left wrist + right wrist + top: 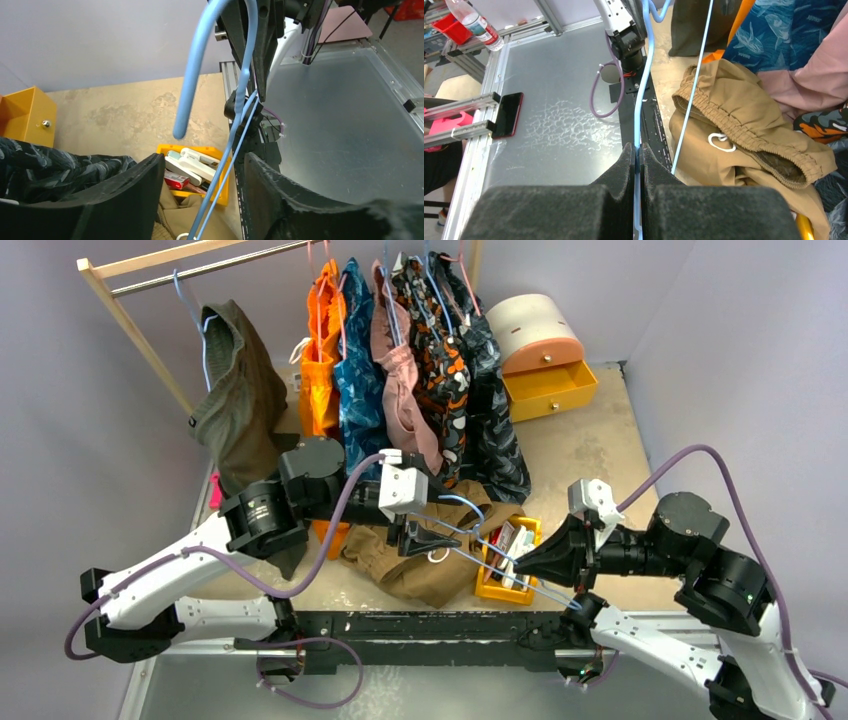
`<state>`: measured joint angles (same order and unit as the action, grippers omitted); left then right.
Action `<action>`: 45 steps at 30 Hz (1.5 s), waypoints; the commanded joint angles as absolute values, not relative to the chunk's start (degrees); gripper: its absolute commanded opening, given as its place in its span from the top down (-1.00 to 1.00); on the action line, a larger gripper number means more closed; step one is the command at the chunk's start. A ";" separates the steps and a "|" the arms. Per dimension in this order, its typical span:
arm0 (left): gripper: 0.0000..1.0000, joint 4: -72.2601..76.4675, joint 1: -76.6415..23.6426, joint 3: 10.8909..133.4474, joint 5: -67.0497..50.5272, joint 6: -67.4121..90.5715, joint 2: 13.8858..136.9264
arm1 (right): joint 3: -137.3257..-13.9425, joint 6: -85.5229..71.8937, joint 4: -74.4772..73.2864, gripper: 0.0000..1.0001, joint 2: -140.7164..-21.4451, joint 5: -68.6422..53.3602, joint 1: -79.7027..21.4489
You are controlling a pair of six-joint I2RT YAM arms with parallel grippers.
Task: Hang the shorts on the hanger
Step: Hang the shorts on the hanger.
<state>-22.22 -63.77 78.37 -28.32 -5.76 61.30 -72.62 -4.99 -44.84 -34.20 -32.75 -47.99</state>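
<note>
A light-blue hanger [191,75] hangs in the air above a yellow bin [490,592] at the near edge of the bench [600,440], pinched by the right pincer [638,155], whose foam pads are pressed together on the hanger's thick wire. On the far side of the bin from that arm, the left pincer [204,160] stands spread, with the hanger's two thin wires running down between its fingers; the views do not show it touching either wire. The tan-brown shorts [440,580] lie crumpled on the bench, just beside the bin and under the left pincer. Their gathered waistband faces up and a loop of white drawstring [721,142] shows. Beyond the bin, a rail [200,265] carries a row of hung garments.
</note>
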 commanded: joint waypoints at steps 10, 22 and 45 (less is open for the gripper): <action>0.37 -24.07 -63.72 78.18 -33.35 -9.10 61.14 | -72.69 -3.69 -39.24 1.00 -36.57 -36.44 -48.16; 1.00 -20.76 -63.72 75.48 -32.02 -8.14 58.36 | -72.72 -4.97 -37.13 1.00 -37.67 -36.83 -48.09; 1.00 -13.32 -63.72 69.50 -26.23 -0.72 57.04 | -73.96 -13.53 -17.67 -0.22 -45.51 -28.30 -48.16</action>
<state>-16.97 -63.79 69.49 -26.70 -2.13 57.28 -73.12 -11.35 -24.84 -45.95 -30.48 -47.99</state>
